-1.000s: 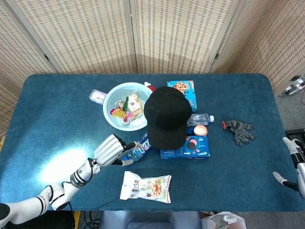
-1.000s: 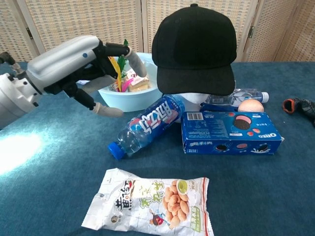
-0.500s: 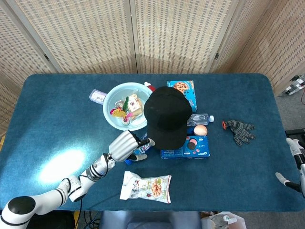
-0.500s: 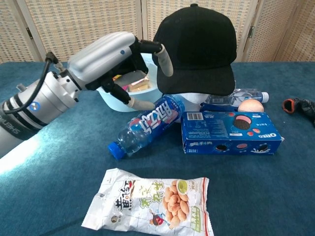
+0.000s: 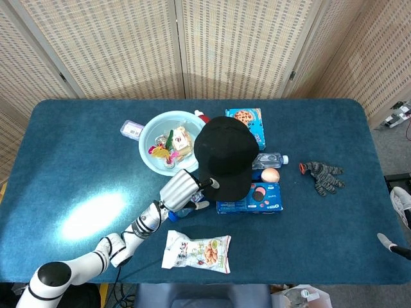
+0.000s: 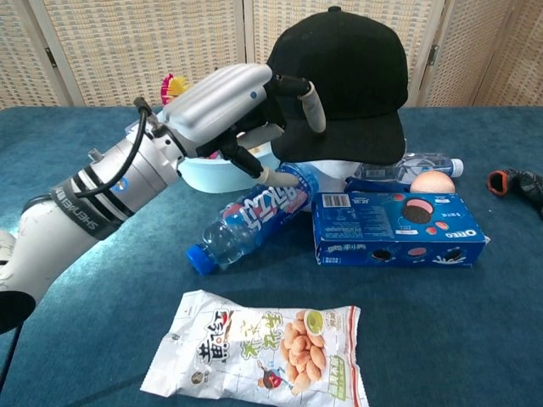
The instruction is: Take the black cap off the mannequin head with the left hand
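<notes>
The black cap [image 6: 339, 80] sits on a white mannequin head [image 6: 333, 170], of which only a sliver shows under the brim. Seen from the head camera, the cap [image 5: 225, 157] covers the head fully, just right of the table's middle. My left hand [image 6: 233, 106] is at the cap's left side with its fingers spread. One fingertip [image 6: 315, 114] lies in front of the cap's crown and the thumb [image 6: 273, 175] is below the brim; nothing is gripped. My right hand [image 5: 399, 204] shows only at the far right edge, fingers apart and holding nothing.
A light blue bowl [image 5: 154, 144] of small items stands behind my left hand. A Mizone bottle [image 6: 254, 216] lies under the hand, and an Oreo box [image 6: 399, 227] lies under the brim. A snack bag [image 6: 263, 348] is in front; a glove [image 5: 323, 176] at right.
My left arm has swung right and forward, from beside the bowl up to the cap's left side. Its fingers now overlap the cap. The right hand has slid further out of frame.
</notes>
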Controlling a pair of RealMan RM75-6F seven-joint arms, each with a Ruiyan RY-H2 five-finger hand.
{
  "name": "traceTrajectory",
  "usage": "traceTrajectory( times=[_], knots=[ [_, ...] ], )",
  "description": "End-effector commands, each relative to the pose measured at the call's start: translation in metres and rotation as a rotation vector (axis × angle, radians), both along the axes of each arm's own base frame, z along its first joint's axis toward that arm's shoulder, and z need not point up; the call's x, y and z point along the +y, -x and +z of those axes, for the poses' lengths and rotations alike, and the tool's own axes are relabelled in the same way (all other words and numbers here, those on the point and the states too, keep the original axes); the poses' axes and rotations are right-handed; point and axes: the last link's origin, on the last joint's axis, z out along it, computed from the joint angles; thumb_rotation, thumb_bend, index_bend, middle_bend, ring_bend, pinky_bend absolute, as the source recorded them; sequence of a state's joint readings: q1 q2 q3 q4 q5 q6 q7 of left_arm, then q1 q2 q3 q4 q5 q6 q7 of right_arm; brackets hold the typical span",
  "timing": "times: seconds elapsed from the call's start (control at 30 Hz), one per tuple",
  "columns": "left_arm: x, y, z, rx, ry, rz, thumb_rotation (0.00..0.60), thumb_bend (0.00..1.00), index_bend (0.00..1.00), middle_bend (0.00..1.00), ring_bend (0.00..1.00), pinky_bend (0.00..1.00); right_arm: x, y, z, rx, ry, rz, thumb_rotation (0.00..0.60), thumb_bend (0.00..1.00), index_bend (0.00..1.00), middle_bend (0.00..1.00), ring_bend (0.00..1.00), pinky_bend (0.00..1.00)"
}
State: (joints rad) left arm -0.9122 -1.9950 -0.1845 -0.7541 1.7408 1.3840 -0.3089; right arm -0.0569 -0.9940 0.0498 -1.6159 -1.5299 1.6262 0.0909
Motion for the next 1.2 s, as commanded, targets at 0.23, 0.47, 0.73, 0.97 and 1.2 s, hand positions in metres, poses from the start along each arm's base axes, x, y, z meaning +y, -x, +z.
traceTrajectory(
  times=[0.23, 0.47, 0.73, 0.97, 1.2],
  knots=[
    [0.003, -0.006, -0.006, -0.012, 0.003, 0.008, 0.6, 0.15, 0.46, 0.99, 1.0, 1.0, 0.003, 0.003, 0.003, 0.0, 0.009, -0.007, 0.6, 0.01, 0.1, 0.19, 0.12, 0.17],
    [0.003, -0.009, -0.01, -0.023, 0.005, 0.012, 0.6, 0.22, 0.48, 0.99, 1.0, 1.0, 0.005, 0.003, 0.004, 0.001, 0.011, -0.009, 0.6, 0.01, 0.1, 0.19, 0.12, 0.17],
    [0.002, -0.01, -0.011, -0.032, 0.007, 0.0, 0.6, 0.37, 0.52, 1.0, 1.0, 1.0, 0.005, 0.003, 0.005, 0.004, 0.015, -0.012, 0.6, 0.01, 0.1, 0.19, 0.12, 0.17],
    [0.003, -0.011, -0.005, -0.061, -0.001, -0.008, 0.6, 0.53, 0.56, 1.0, 1.0, 1.0, 0.004, 0.003, 0.005, 0.003, 0.016, -0.01, 0.6, 0.01, 0.1, 0.19, 0.12, 0.17],
    [0.004, -0.018, 0.005, -0.156, 0.065, 0.025, 0.6, 0.56, 0.57, 1.0, 1.0, 1.0, 0.002, 0.002, 0.005, 0.002, 0.017, -0.003, 0.6, 0.01, 0.1, 0.19, 0.12, 0.17]
  ],
)
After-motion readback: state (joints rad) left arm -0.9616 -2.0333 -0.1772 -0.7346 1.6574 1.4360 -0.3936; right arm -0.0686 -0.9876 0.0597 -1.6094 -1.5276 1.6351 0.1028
